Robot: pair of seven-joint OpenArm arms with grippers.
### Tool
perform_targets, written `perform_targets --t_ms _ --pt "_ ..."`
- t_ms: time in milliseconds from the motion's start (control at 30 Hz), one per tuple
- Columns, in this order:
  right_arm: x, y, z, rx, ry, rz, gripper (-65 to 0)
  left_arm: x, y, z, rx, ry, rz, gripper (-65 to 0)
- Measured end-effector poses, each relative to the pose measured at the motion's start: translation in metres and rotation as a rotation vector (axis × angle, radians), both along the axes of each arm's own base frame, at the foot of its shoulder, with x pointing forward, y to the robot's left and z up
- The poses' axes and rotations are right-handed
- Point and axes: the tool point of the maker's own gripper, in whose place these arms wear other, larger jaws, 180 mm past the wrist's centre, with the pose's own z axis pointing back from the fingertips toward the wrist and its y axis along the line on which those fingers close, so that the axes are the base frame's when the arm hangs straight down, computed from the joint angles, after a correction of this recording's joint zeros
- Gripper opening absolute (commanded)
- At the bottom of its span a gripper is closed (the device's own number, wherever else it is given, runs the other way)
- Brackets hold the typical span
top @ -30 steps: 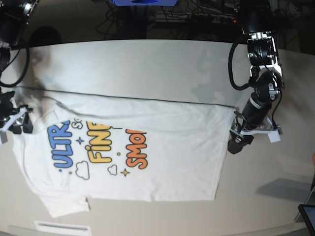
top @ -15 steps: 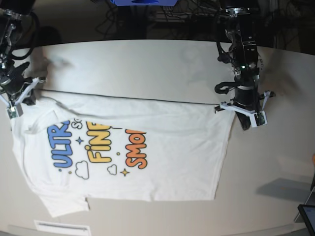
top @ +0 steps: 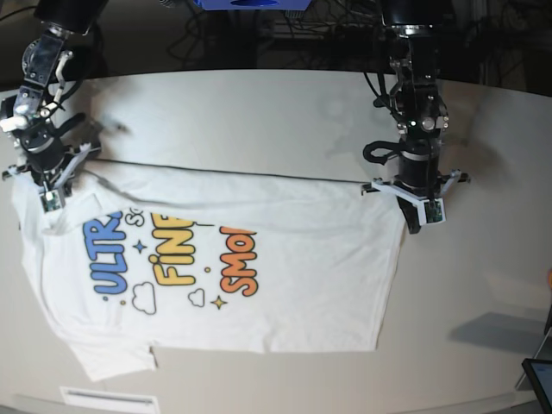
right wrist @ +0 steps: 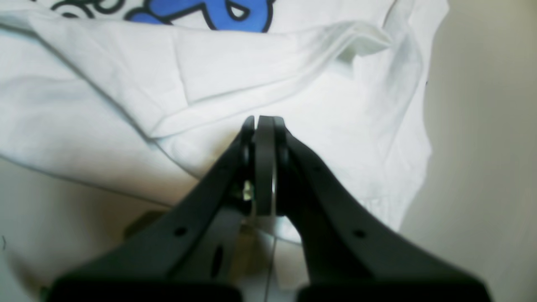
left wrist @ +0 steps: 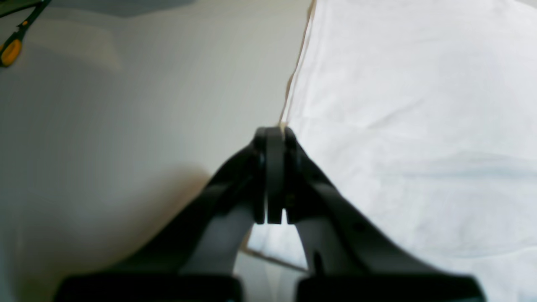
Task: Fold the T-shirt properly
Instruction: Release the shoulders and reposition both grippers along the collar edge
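Observation:
The white T-shirt (top: 293, 276) lies spread on the table (top: 259, 112), print up, with blue "ULTRA", yellow "FINE" and orange "SMOL" showing. My left gripper (top: 414, 221) points down at the shirt's far right hem corner. In the left wrist view its jaws (left wrist: 270, 134) are pressed together above the very edge of the white cloth (left wrist: 398, 126). My right gripper (top: 47, 197) is at the far left sleeve. The right wrist view shows it (right wrist: 260, 121) shut above the white fabric (right wrist: 293, 84), blue print just beyond.
Bare table lies beyond the shirt's far edge and to its right. A dark screen corner (top: 539, 375) sits at the near right, a white strip (top: 108, 399) at the near left. A yellow-handled tool (left wrist: 10, 52) lies on the table. Cables crowd the back edge.
Both arms swung toward the shirt's far edge, left to the hem corner, right to the sleeve. Both grippers went from open to shut. The shirt has barely shifted.

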Motion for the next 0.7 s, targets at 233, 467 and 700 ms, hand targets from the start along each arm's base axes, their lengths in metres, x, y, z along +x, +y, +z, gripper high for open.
perform_targets --t_ms 233,467,700 --pt "0.003 0.001 0.000 0.010 -0.005 -0.002 -37.6 0.001 -0.001 0.004 -0.002 -0.004 0.001 -41.1" --pt "0.016 -0.001 -0.004 0.038 -0.008 -0.017 -34.0 0.012 0.001 -0.006 -0.020 0.028 0.013 -39.6" --pt "0.018 0.001 -0.021 0.081 0.016 -0.026 -34.0 0.012 -0.012 -0.040 -0.032 0.121 -0.014 -39.6"
